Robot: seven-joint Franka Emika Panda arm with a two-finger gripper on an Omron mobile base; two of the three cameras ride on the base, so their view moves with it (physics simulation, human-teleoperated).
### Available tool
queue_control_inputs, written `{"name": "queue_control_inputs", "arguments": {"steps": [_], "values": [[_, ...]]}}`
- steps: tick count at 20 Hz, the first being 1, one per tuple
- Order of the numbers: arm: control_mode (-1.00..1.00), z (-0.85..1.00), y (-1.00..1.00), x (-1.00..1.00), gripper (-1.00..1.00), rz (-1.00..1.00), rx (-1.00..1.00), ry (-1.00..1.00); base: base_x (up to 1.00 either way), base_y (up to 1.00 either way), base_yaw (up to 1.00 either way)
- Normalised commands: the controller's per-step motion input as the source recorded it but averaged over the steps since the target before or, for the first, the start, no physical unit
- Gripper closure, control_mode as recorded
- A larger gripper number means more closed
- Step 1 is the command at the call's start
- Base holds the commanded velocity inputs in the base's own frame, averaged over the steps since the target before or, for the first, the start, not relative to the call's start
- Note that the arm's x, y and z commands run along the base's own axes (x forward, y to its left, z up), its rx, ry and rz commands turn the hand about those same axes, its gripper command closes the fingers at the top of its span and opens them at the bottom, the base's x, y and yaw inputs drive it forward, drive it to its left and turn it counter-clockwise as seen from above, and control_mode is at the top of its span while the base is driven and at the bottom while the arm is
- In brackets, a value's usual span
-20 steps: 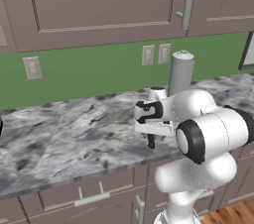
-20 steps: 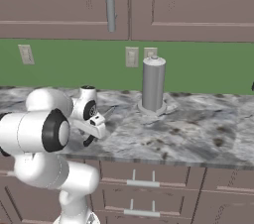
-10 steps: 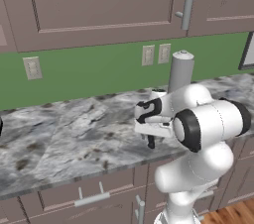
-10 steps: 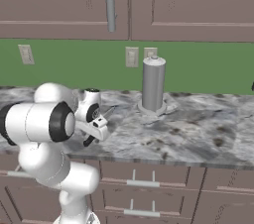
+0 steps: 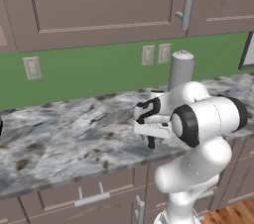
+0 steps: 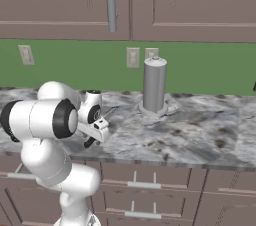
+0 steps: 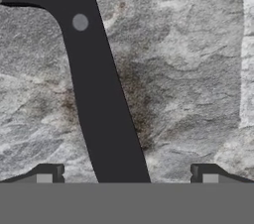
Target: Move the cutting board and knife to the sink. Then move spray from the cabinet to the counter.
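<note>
Over the last second my upper arm and elbow swung round while my gripper (image 5: 151,141) kept almost the same spot above the table (image 5: 69,139), low and just in front of the tall grey canister (image 5: 180,71). So the hand had not travelled; I had only reshaped the arm around it, which I read as settling the pose for a descent rather than a reach to somewhere new.

In the hand view the knife (image 7: 101,104) lay flat on the marbled stone directly below me, its black handle running up between my two fingertips (image 7: 45,174), with a grey rivet near the far end and the start of the pale blade at the upper edge. My jaws stood fully apart, one on each side of the handle, touching nothing.

For the task this meant the knife leg was lined up but not begun: the knife sat on the table in front of the canister, not yet gripped. I judged the next need was a straight drop and a close across the handle, which looked narrow enough to slip if I came down off-centre
</note>
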Motion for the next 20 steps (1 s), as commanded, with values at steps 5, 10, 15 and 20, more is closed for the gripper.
{"name": "queue_control_inputs", "arguments": {"steps": [5, 10, 15, 20], "values": [[-1.0, -0.26, 0.11, 0.02, 1.0, 0.0, 0.0, 0.0, 0.0, 0.0, 0.0], [-1.0, -0.46, 0.12, 0.0, 1.0, 0.0, 0.0, 0.0, 0.0, 0.0, 0.0], [-1.0, -0.41, 0.09, 0.0, 1.0, 0.0, 0.0, 0.0, 0.0, 0.0, 0.0], [-1.0, -0.24, 0.07, 0.0, 1.0, 0.0, 0.0, 0.0, 0.0, 0.0, 0.0]]}}
